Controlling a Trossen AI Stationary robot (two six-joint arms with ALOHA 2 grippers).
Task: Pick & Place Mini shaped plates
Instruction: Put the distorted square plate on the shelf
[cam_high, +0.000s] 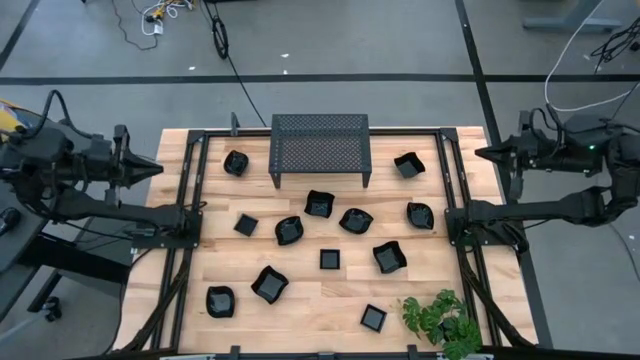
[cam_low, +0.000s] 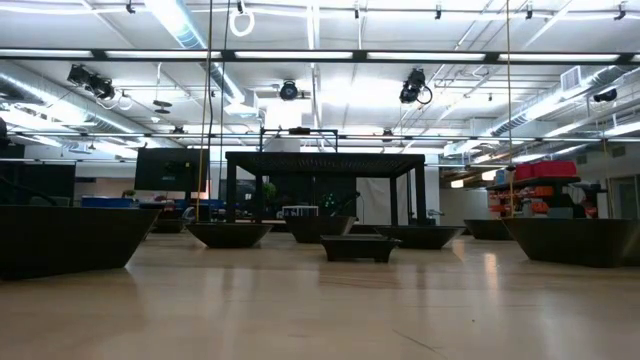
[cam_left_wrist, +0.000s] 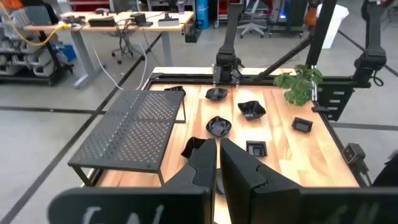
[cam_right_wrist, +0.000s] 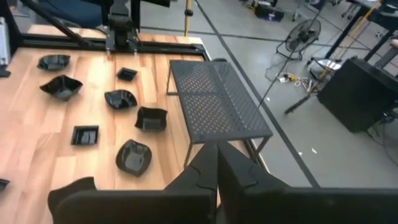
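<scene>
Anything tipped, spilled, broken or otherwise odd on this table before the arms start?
Nothing stands out. The mini shaped plates lie scattered upright across the wooden table, none stacked or overturned as far as the views show. The perforated metal stand sits level at the far edge, and a small green plant occupies a near corner.

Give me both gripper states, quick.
Left gripper: closed, holding nothing, beside the table's left edge.
Right gripper: closed, holding nothing, at the right edge.

The stand (cam_high: 320, 147) sits at the bench's (cam_high: 300, 310) rear; plates (cam_high: 318, 203) spread before it, plant (cam_high: 441, 320) front right.
</scene>
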